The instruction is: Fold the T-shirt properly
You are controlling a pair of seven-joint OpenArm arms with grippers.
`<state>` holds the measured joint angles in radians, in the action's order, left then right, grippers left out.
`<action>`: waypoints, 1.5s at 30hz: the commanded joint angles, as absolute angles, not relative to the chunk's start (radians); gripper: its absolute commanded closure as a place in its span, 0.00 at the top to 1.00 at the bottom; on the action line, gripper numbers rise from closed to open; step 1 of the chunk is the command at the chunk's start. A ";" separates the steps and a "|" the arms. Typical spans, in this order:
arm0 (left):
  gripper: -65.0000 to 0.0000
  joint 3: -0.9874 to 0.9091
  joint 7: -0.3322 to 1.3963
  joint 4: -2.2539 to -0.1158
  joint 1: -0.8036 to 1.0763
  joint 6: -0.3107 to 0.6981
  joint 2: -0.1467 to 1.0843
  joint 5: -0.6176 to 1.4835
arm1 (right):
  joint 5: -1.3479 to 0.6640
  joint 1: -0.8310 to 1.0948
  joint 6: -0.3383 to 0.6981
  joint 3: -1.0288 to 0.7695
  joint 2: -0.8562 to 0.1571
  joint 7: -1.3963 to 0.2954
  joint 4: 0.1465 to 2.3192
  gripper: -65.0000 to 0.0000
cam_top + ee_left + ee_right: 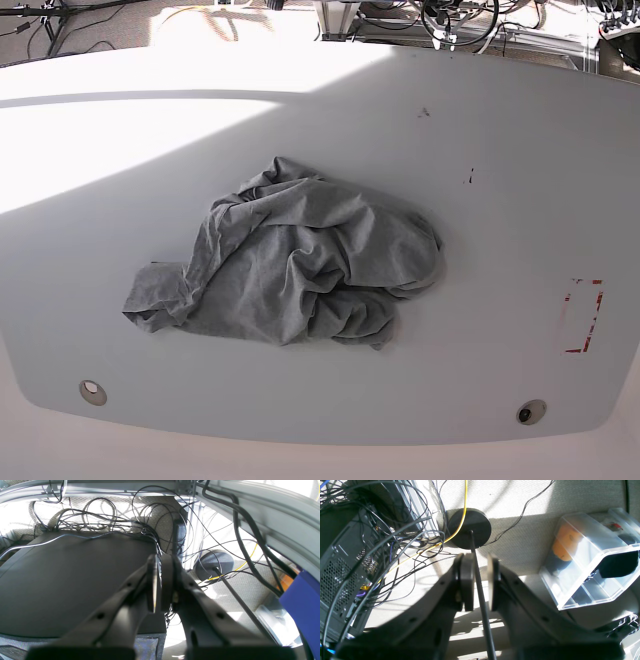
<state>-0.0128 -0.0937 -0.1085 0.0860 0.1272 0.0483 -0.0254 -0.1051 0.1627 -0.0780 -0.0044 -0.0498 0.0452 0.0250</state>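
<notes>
Left claw (160, 582) has its two pads pressed nearly together, gripping nothing, above a dark case (75, 580) ringed by tangled cables (105, 517); one round black stand base (214, 564) sits to its right. Right claw (480, 581) shows a narrow gap between its pads, empty; a thin black pole (482, 600) runs behind that gap to the same base, and one clear plastic box (590, 560) lies right. On the base view's white worktop (500, 150), one T-shirt (300, 270) lies crumpled near the middle; neither arm shows.
</notes>
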 commanded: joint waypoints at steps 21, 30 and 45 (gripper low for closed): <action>0.04 -0.011 -0.087 -0.136 0.108 0.127 0.072 -0.031 | -0.105 0.189 -0.079 -0.005 -0.056 0.057 0.027 0.13; 0.04 -0.013 -0.092 -0.176 0.145 0.127 0.101 -0.032 | -0.108 0.215 -0.075 -0.006 -0.059 0.068 0.035 0.13; 0.04 -0.012 -0.091 -0.247 0.211 0.129 0.150 -0.027 | -0.106 0.281 -0.067 -0.009 -0.056 0.062 0.136 0.13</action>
